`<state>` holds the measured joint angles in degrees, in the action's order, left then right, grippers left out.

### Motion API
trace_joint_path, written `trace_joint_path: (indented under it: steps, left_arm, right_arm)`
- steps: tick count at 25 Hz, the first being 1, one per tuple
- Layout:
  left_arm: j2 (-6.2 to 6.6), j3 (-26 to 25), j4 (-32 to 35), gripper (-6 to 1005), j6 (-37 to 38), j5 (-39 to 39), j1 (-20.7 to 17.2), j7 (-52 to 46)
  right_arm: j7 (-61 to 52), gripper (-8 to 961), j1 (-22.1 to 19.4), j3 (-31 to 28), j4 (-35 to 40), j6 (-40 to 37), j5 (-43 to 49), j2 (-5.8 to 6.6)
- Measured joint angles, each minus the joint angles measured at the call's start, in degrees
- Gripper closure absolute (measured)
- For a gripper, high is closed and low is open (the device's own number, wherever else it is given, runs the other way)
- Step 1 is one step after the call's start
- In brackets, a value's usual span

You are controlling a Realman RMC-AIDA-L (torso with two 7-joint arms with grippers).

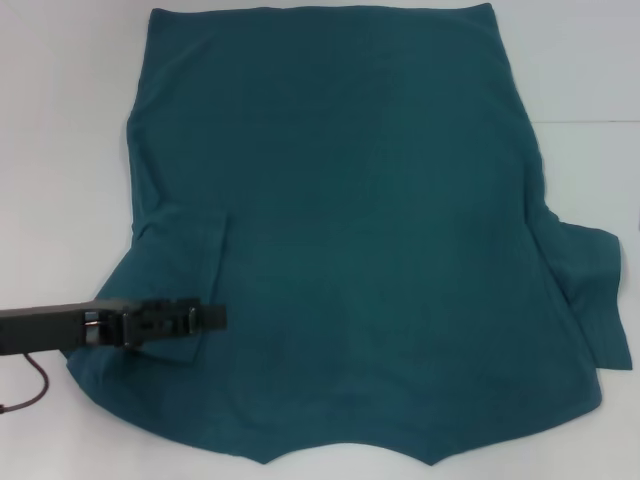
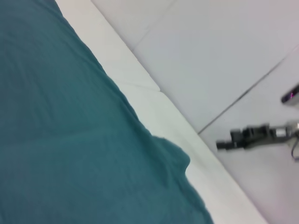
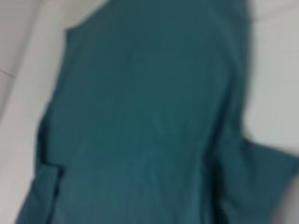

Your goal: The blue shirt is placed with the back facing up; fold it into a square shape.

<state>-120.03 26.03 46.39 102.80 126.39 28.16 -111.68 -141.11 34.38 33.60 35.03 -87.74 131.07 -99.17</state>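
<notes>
The blue shirt point(image 1: 350, 230) lies spread flat on the white table point(image 1: 60, 150), plain side up, collar end toward the near edge. Its left sleeve point(image 1: 185, 260) is folded inward onto the body. The right sleeve point(image 1: 595, 290) still sticks out sideways. My left gripper point(image 1: 215, 318) reaches in from the left, low over the folded sleeve's near end. The left wrist view shows the shirt point(image 2: 70, 140) and the right sleeve's bulge point(image 2: 180, 156). In the right wrist view the shirt point(image 3: 149, 116) is seen from above. My right gripper shows at the right of the left wrist view.
White tabletop borders the shirt on the left and the far right point(image 1: 590, 80). A dark cable point(image 1: 35, 385) hangs below the left arm. Beyond the shirt's right side, my right gripper shows in the air.
</notes>
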Motion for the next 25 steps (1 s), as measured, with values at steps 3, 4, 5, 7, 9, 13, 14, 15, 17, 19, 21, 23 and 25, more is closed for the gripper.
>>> trace_joint_path:
  steps: [3, 4, 5, 7, 9, 13, 14, 15, 17, 19, 21, 23, 25]
  left_arm:
    - [-0.08, -0.8, -1.9, 206, -1.3, -0.9, 0.2, 0.0]
    - [-0.18, -0.9, -2.4, 206, -1.9, -1.2, 0.2, 0.0]
    - [-0.28, -0.9, -2.5, 206, -2.3, -1.4, 0.2, 0.0]
    - [-0.55, -1.0, -2.8, 206, -2.8, -2.1, 0.2, 0.0]
    - [-0.7, -1.1, -2.9, 206, -2.9, -2.7, 0.0, 0.1]
    - [-0.76, -2.4, -3.0, 206, -2.9, -3.7, -0.4, 0.0]
    - [-0.76, -2.6, -3.0, 206, -2.9, -3.7, -0.5, 0.0]
    - [-0.76, -2.9, -3.1, 206, -2.9, -3.7, -0.6, 0.0]
    - [-0.75, -3.4, -3.4, 206, -3.2, -3.7, -0.7, 0.0]
    - [-0.74, -3.7, -3.5, 206, -3.5, -3.7, -0.7, 0.0]
    - [-0.73, -3.8, -3.6, 206, -3.8, -3.7, -0.8, 0.0]
    - [-0.73, -3.9, -3.6, 206, -4.0, -3.7, -0.8, 0.0]
    - [-0.73, -3.9, -3.6, 206, -4.3, -3.8, -0.8, 0.0]
  right_arm:
    - [-1.2, 77, -0.1, -0.1, 0.0, -0.1, 1.5, 0.16]
    - [-1.2, 77, -0.1, -0.1, 0.0, 0.5, 1.7, -0.07]
    - [-1.1, 77, -0.1, -0.1, 0.0, 0.9, 1.7, -0.37]
    - [-0.4, 77, -0.2, -0.1, -0.3, 3.2, 1.8, -1.48]
    - [0.1, 77, -0.2, 0.1, -0.4, 5.4, 1.8, -2.56]
    - [0.4, 78, -0.3, 0.5, -0.7, 8.9, 2.5, -4.12]
    - [0.4, 78, -0.3, 0.5, -0.7, 9.7, 2.8, -4.46]
    - [0.4, 78, -0.2, 0.5, -0.8, 10.3, 3.1, -4.84]
    - [0.4, 79, -0.2, 0.5, -0.9, 11.7, 3.4, -5.66]
    - [0.4, 79, -0.2, 0.5, -1.0, 12.8, 3.5, -6.45]
    - [0.5, 79, -0.1, 0.5, -1.5, 14.0, 3.5, -6.97]
    - [0.5, 79, 0.2, 0.5, -2.2, 15.1, 3.5, -7.21]
    - [0.5, 80, 0.6, 0.9, -2.8, 16.4, 3.6, -7.57]
